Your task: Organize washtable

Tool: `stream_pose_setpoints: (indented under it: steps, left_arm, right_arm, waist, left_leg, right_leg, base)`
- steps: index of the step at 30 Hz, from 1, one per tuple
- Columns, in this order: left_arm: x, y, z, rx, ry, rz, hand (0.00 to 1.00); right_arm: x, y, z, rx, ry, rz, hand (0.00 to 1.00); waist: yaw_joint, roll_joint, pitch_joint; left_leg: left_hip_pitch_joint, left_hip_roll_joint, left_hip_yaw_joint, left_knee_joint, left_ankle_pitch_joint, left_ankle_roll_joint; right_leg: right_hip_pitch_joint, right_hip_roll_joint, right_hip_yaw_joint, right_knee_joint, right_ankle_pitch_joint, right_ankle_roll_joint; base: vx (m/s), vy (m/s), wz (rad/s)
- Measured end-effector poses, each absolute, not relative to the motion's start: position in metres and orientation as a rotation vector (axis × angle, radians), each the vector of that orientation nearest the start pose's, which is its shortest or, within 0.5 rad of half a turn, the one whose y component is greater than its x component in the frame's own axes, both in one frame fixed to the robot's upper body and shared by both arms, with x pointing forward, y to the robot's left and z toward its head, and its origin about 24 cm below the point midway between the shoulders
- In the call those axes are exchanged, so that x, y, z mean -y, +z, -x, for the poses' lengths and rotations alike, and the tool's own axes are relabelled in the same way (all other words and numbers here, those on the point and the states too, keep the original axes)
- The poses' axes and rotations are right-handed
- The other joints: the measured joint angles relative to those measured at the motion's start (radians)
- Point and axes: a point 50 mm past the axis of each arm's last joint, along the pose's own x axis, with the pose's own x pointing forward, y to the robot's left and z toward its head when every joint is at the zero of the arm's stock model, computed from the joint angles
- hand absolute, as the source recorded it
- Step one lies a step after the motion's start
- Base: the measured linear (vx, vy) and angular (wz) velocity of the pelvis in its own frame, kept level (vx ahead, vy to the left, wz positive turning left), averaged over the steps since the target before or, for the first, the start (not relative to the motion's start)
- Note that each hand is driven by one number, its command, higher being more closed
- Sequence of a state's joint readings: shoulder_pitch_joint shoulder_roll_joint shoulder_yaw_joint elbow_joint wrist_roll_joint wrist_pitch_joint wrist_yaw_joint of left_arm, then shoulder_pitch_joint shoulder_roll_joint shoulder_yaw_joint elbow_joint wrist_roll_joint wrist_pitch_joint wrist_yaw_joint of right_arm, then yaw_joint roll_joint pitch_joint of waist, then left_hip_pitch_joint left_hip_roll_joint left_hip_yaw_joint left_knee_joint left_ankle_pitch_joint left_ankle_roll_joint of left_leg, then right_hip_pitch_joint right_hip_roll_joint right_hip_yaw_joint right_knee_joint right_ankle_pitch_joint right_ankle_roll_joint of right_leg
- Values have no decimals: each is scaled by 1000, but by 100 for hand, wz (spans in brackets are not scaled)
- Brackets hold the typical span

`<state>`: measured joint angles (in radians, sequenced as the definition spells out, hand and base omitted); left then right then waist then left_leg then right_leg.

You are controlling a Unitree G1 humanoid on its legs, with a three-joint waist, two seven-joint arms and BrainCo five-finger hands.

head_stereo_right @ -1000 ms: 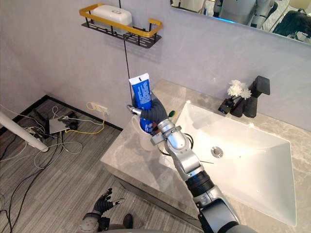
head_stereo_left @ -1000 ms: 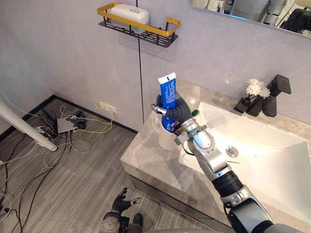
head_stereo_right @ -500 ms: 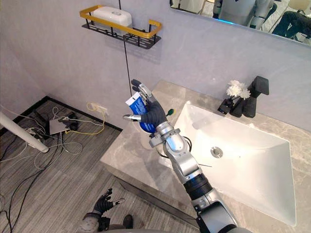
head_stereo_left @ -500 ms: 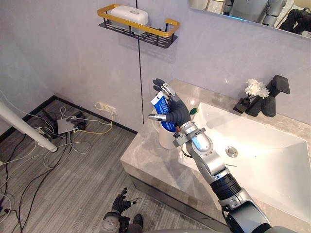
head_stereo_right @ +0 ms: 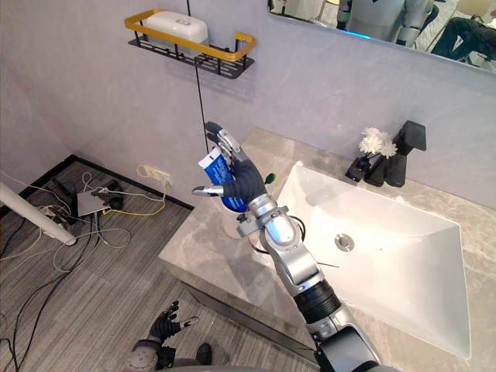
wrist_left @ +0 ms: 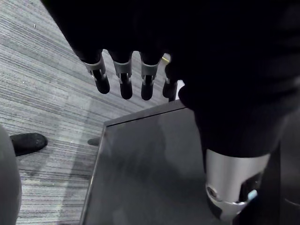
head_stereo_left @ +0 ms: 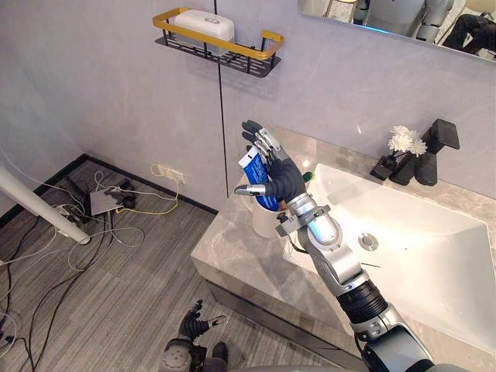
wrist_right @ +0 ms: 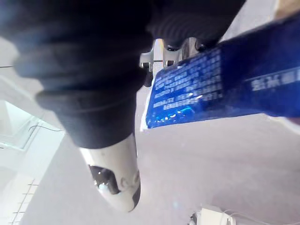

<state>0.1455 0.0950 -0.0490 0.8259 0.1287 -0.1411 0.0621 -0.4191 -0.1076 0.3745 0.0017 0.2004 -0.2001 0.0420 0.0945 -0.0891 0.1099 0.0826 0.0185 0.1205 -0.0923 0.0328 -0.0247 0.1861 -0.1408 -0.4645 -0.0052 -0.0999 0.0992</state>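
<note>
our right hand [head_stereo_left: 277,177] hovers just above the white cup [head_stereo_left: 265,223], fingers splayed and gripping nothing. the toothpaste tube [head_stereo_right: 214,168] stands tilted inside the cup. it looks light, soft and slick, so we'd pinch its stiffer crimped top. left hand [head_stereo_left: 195,324] hangs well below the cup, fingers relaxed.

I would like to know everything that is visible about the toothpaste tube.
The toothpaste tube is blue with white print and a flat white crimped end, and looks like soft plastic. It stands in the white cup on the counter, crimped end up, leaning to the left. The open right hand is close against it. I cannot tell whether they touch.
</note>
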Motion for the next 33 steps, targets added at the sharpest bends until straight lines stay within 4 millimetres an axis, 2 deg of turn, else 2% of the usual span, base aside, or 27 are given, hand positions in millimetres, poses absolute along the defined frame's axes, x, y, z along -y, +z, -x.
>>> stream_pose_setpoints:
  steps: [4,10,13,17,20,25,27,30,32,33]
  left_arm:
    - [-181,-137,-126,-823,8,-234,0]
    - [-181,-137,-126,-825,9,-234,0]
    - [-184,-138,-125,-832,26,-226,0]
    - [-184,-138,-124,-836,26,-224,0]
    - [-184,-138,-123,-839,24,-223,0]
    - [-187,-139,-119,-850,47,-201,0]
    - [-189,-141,-115,-862,50,-199,0]
    - [-190,-143,-110,-881,52,-198,0]
    - [-189,-145,-105,-899,51,-193,0]
    - [-189,-146,-104,-905,50,-190,0]
  right_arm:
    - [53,173,-279,618,549,-33,0]
    - [73,203,-265,777,526,4,0]
    - [88,226,-255,902,490,26,0]
    - [108,259,-237,1098,459,55,0]
    - [119,276,-231,1186,428,113,0]
    - [159,314,-206,1400,275,282,0]
    - [185,331,-185,1515,137,380,0]
    - [216,341,-163,1586,-39,479,0]
    - [248,337,-143,1577,-243,553,0]
    - [256,335,-138,1566,-294,567,0]
  waist:
    - [0,0,0]
    - [-5,0,0]
    - [-24,-1,-1]
    - [-30,-2,-1]
    - [-45,-3,-2]
    - [-64,-8,-6]
    - [-91,-9,-10]
    - [-111,-8,-25]
    - [-138,-7,-42]
    - [-143,-5,-47]
  left_leg:
    - [1,0,3,0,0,0]
    - [8,2,17,0,0,0]
    - [14,2,26,0,-1,0]
    - [17,7,55,0,-1,0]
    - [19,8,62,0,-1,0]
    - [19,8,86,-1,-1,1]
    - [19,7,96,-1,-1,1]
    - [15,9,115,-1,-2,1]
    - [15,9,127,-1,-7,8]
    - [15,9,131,-1,-7,9]
  right_leg:
    - [0,0,3,0,0,0]
    - [-1,0,17,1,0,0]
    - [-1,-2,25,6,0,0]
    - [-19,-1,51,15,1,0]
    - [-24,-1,57,16,3,2]
    - [-34,1,81,0,20,5]
    - [-39,0,90,-1,25,5]
    - [-52,1,111,-3,31,7]
    - [-54,3,118,-11,37,10]
    - [-55,3,122,-14,40,13]
  base:
    - [0,0,0]
    - [-8,1,-7]
    - [-21,7,-10]
    - [-29,8,-20]
    - [-25,3,-10]
    - [-14,13,-14]
    - [-11,14,-14]
    - [-13,11,-20]
    - [-13,7,-14]
    - [-16,12,-16]
